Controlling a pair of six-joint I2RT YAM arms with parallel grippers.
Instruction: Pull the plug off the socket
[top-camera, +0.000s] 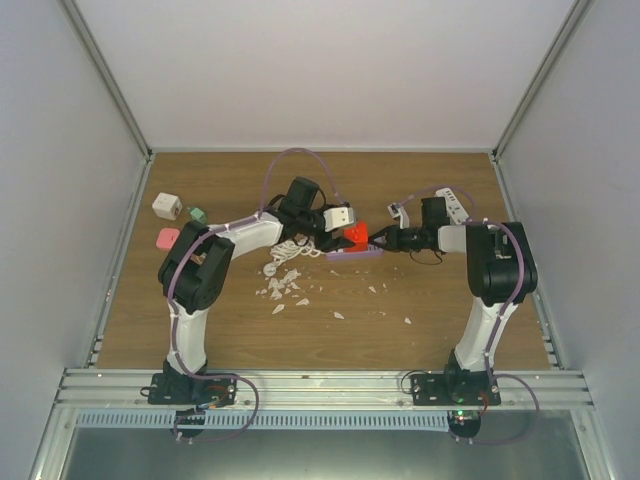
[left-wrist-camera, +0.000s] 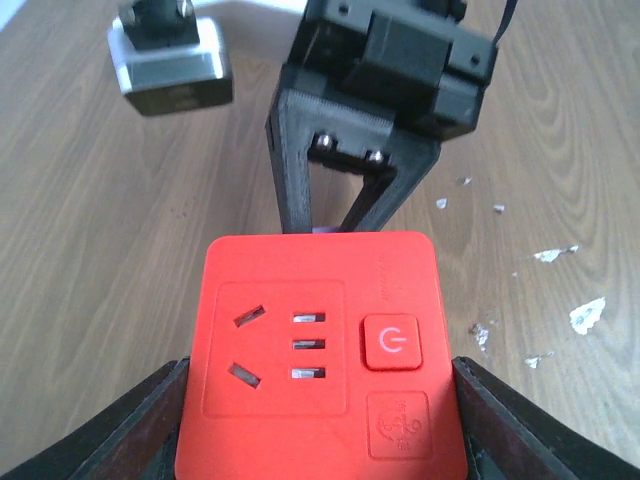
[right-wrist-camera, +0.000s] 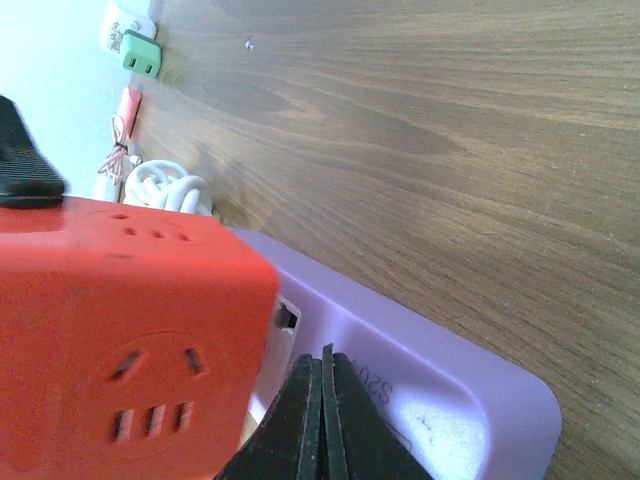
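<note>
Left wrist view: left gripper (left-wrist-camera: 320, 425) clamps the red plug cube (left-wrist-camera: 318, 345); if the closed-up right gripper (right-wrist-camera: 322, 395) slips off the purple strip (right-wrist-camera: 455, 385), both may lift together.

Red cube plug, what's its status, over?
Left gripper gripping red plastic cube plug. Right gripper shut, on purple plastic power strip. Plug pulled out, nothing blocking.

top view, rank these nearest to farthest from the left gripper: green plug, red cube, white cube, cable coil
1. red cube: between the fingers of the left gripper, mid-table
2. cable coil: just left of the gripper, by the arm
3. green plug: far left side
4. white cube: far left, just beyond the green plug
</note>
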